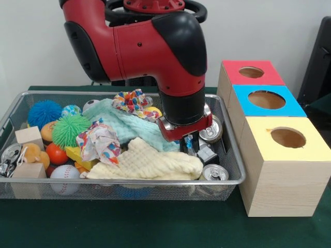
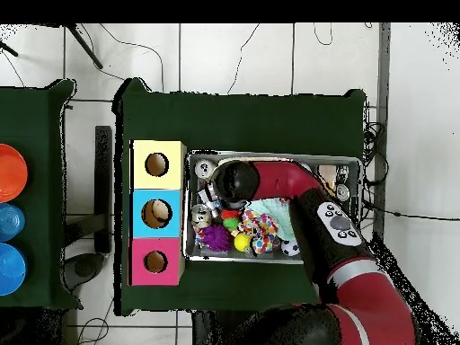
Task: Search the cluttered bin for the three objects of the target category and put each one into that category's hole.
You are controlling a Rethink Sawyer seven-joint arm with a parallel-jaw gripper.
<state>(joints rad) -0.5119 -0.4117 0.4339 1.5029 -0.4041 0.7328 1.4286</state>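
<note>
Red-and-black arm down in the wire bin, claw low at the right end among the cans beside the yellow cloth, grip state impossible to tell, search step underway, next needing a clean lift toward the holes.

A wire mesh bin is seen crammed with balls, cloths, wooden blocks and cans. Just beside it, three wooden boxes are lined up, topped red, blue and yellow, each with a round hole.
</note>
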